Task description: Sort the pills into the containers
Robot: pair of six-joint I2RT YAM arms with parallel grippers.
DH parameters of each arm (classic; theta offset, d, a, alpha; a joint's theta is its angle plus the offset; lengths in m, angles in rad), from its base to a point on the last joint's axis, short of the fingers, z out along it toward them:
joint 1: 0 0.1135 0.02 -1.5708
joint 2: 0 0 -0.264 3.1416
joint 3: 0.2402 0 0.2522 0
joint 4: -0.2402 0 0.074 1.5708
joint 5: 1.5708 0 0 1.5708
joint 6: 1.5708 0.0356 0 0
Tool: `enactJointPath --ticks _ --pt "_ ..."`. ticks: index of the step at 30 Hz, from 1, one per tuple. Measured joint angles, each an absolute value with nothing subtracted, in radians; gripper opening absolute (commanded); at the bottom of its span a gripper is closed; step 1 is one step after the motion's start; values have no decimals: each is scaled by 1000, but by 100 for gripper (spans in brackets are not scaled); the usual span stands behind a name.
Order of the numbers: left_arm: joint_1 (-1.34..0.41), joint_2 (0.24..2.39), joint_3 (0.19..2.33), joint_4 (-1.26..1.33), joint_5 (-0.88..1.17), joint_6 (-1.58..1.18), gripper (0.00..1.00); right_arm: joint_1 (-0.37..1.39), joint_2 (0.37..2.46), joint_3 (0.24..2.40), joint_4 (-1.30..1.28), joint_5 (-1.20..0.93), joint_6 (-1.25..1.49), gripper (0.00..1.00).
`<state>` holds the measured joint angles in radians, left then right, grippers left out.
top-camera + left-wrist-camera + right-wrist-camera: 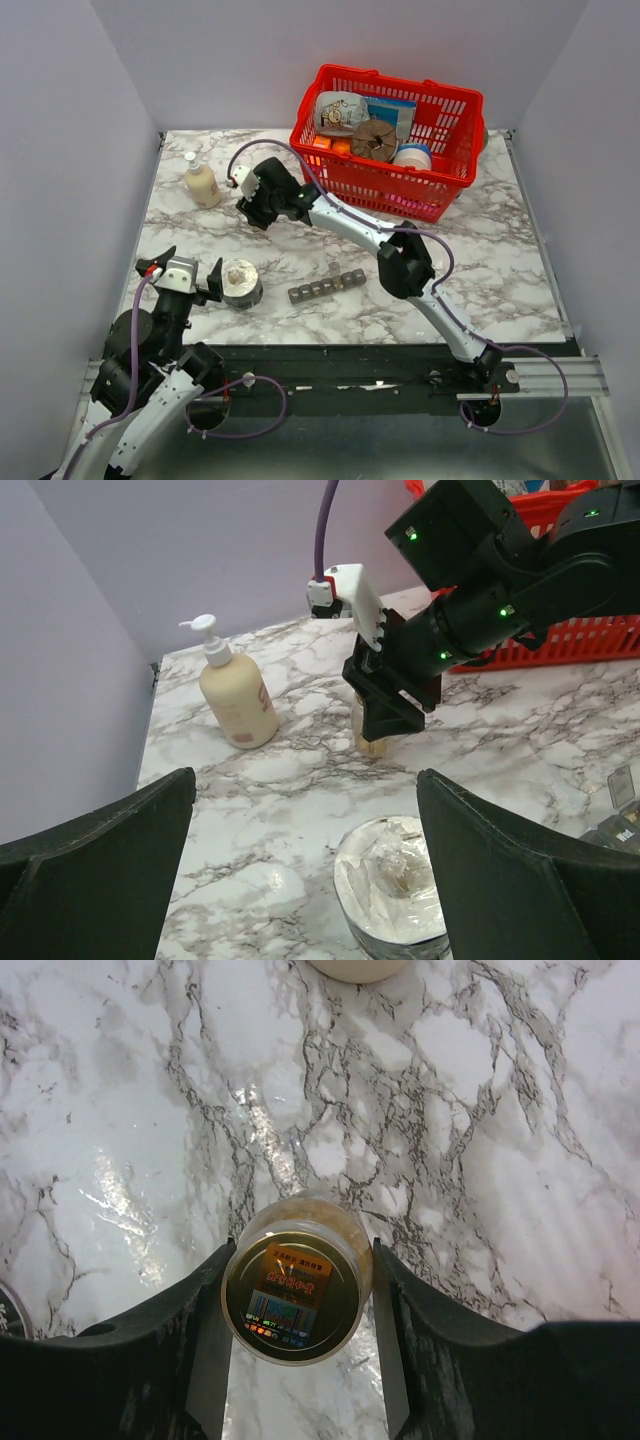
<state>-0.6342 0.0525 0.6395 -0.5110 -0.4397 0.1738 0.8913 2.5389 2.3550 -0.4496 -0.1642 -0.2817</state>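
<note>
White-and-grey veined marble table (480, 270), bearing all items. Red plastic mesh basket (420, 195) with carry handles, at the far right corner, filled with mixed goods too small to list. Right arm (350, 225), white and black, reaching from the near right edge across the middle of the table to the far left. Left arm (160, 400), same make, folded low at the near left corner. Right gripper (300, 1265): black fingers pressed against opposite sides of the small clear bottle, pinching it just below the lid. Left gripper (305, 780): black fingers spread wide apart, holding nothing. Cream pump bottle (202, 185), white dispenser head, upright near the far left edge, just beyond the right gripper. Short round jar (241, 283), whitish crinkled top, standing just ahead of the left gripper, nearer its right finger; no contact shows. Narrow dark grey pill organiser (327, 287), one row of small square compartments, lying flat near the table's middle, between the jar and the right arm's elbow, well apart from the bottle; contents cannot be told. Small clear bottle (295, 1295), dark round lid with an orange-and-blue label, upright; whether its base rests on the marble cannot be told. Pills (300, 1210): tan mass seen through the bottle wall under the lid.
</note>
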Motion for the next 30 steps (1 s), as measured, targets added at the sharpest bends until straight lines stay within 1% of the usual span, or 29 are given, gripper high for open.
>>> enactJointPath --ticks 1,2,3,5,7,10,18,20,22,23,24,26,30 --pt "-634 52 639 -511 -440 173 99 896 2542 2355 -445 -162 -282 47" --pt "-634 52 639 -511 -440 174 99 900 2544 2355 -443 -159 -282 52" --pt "-634 52 639 -511 -440 174 99 904 2544 2355 -442 -157 -282 52" --pt "-634 52 639 -511 -440 174 99 910 2544 2355 -438 -154 -285 59" --pt "-634 52 638 -511 -441 173 99 912 2544 2355 -434 -152 -289 60" --pt "-634 52 638 -511 -441 173 99 916 2544 2355 -434 -150 -290 65" --pt "-634 52 638 -511 -441 172 99 916 2544 2355 -418 -144 -301 67" --pt "-634 52 638 -511 -441 171 99 916 2544 2355 -416 -143 -305 71" --pt "-634 51 638 -511 -441 171 99 916 2544 2355 -415 -143 -307 82" --pt "-634 51 638 -511 -440 171 99 916 2544 2355 -414 -144 -308 92" --pt "-634 51 638 -511 -440 171 99 916 2544 2355 -413 -144 -313 96" --pt "-634 51 639 -511 -440 171 99 916 2544 2355 -413 -149 -317 100" --pt "-634 51 639 -511 -439 166 99 916 2533 2355 -414 -186 -331 100"
